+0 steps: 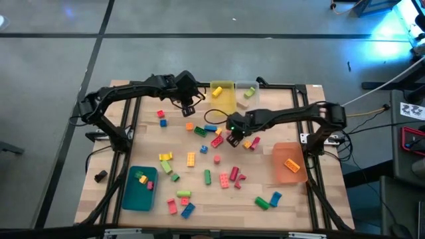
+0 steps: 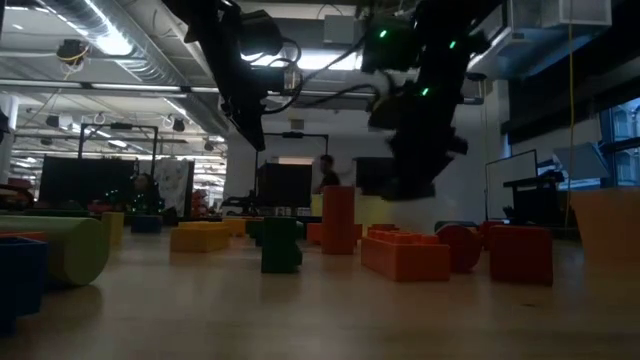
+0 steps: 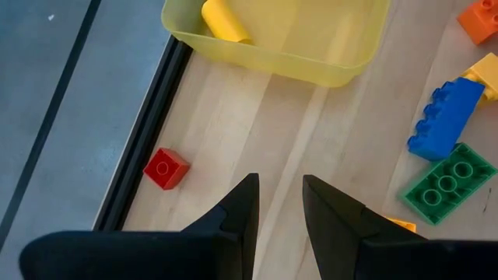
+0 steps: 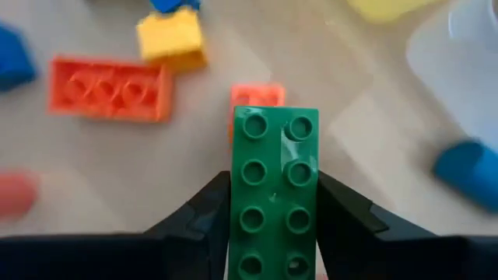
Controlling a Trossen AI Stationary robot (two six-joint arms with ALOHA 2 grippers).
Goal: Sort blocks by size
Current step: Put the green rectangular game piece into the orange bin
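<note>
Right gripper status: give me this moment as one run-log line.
right gripper: shut on green block | left gripper: open, empty, by yellow bin

Right gripper (image 1: 234,138) clamped mid-table; left gripper (image 3: 278,206) slightly parted near the far edge

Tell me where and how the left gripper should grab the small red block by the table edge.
Come straight down on the small red block and close on two opposite flat sides. It is a squat 2x2 block lying underside-up, nothing touching it. Left gripper is open. Avoid the side facing the black table frame, where space looks tight.
</note>
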